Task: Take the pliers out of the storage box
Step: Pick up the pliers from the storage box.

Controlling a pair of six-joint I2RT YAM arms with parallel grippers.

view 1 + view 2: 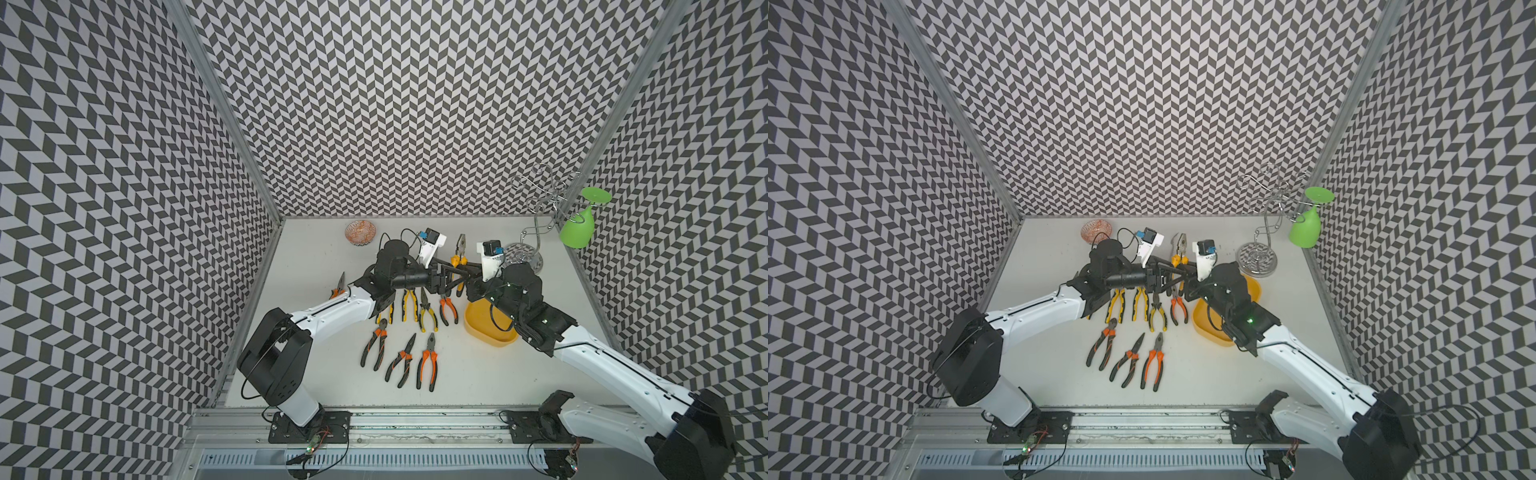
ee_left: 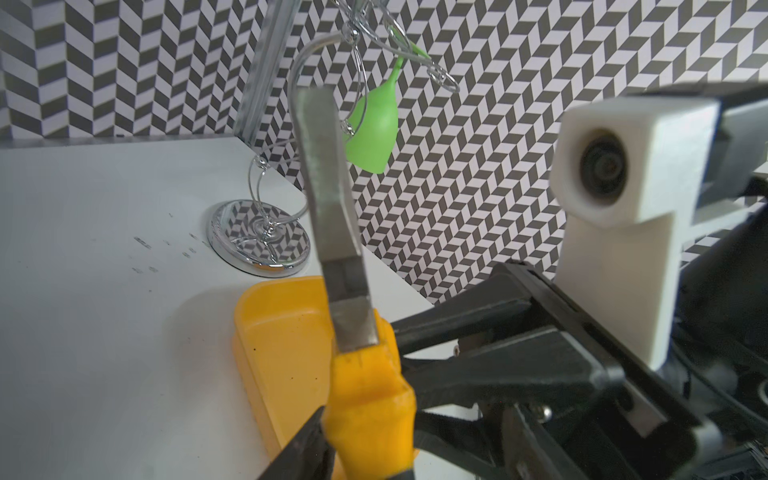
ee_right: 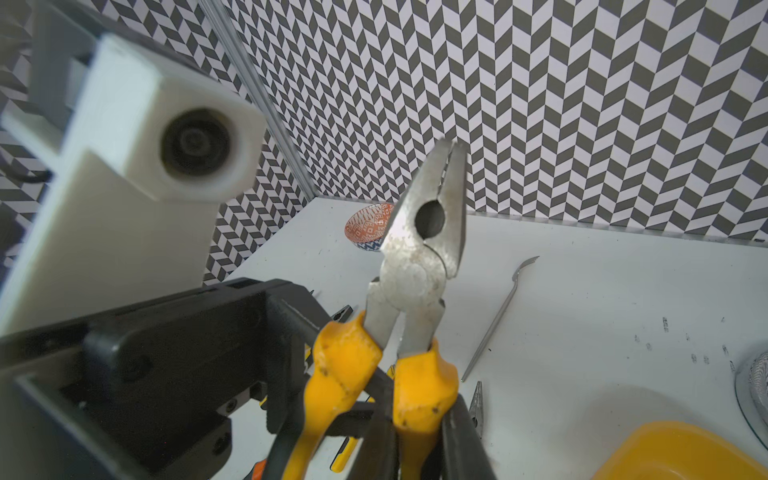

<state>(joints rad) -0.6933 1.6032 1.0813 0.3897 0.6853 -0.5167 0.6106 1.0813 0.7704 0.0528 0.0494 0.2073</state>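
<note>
Open room is found mainly along the front of the white tabletop [image 1: 498,374], between the nearest pliers and the aluminium front rail [image 1: 415,415]. The far left corner is taken by 1 small orange patterned bowl [image 1: 360,232]. The far right is taken by 1 chrome wire glass rack [image 1: 527,257], from which 1 green plastic wine glass [image 1: 577,227] is hung upside down. The shallow yellow plastic storage box [image 1: 486,338] is set right of centre, partly under the right arm.

9 grey-jawed pliers are counted, all outside the box. 8 are laid on the table to its left:
- 1 orange-handled long-nosed pair [image 1: 340,287] near the left wall
- a far row of 4 [image 1: 409,305]
- a near row of 3 [image 1: 401,359]

The 9th, a yellow-handled combination pair [image 3: 415,266], is held upright in the air between the arms. The right gripper [image 3: 419,444] is pressed together on its handles. The left gripper [image 1: 1173,274] is seen spread, with 1 finger [image 2: 299,449] just beside a handle.

1 thin grey fork-tipped utensil [image 3: 496,320] is laid on the table. The table is enclosed on 3 sides by black-and-white chevron walls [image 1: 415,104].
</note>
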